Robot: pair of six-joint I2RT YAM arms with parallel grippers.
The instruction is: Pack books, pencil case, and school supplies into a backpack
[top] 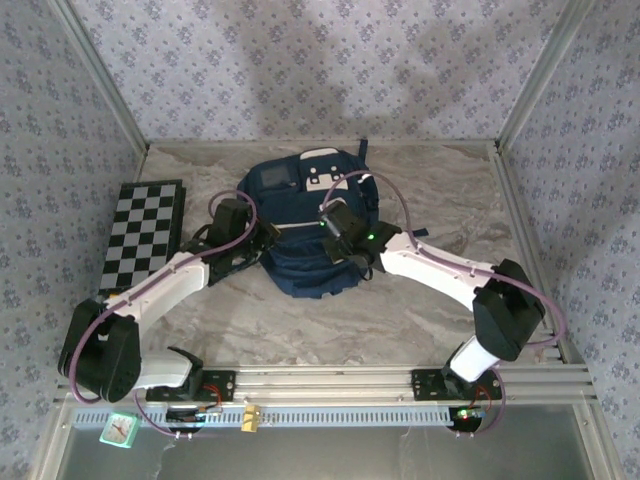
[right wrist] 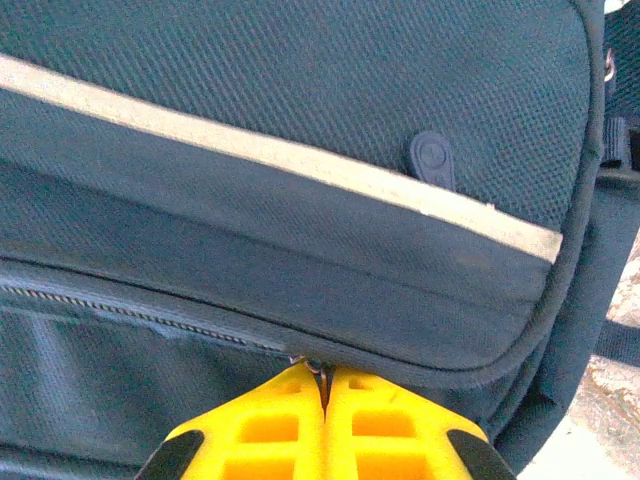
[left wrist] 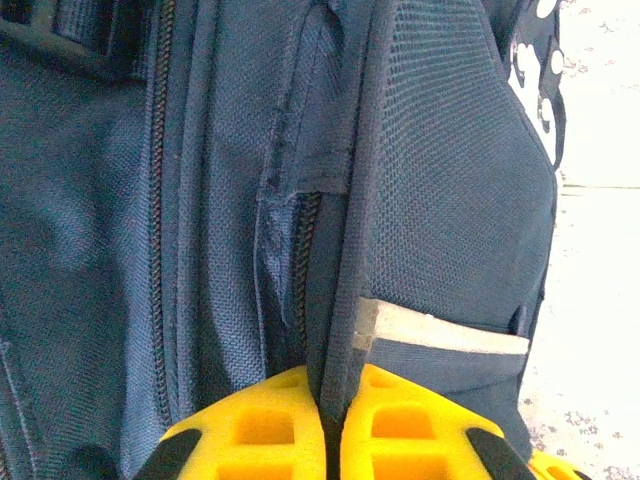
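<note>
Backpack sits mid-table, nearer the far wall than the arm bases. Board lies flat to its left, apart from it, by the table's left edge. Left gripper is at the pack's left flank, with a fabric seam between its fingers. Right gripper is over the pack's middle-right, pinching the zip pull just under the front pocket. Both arms reach in from the near rail.
</note>
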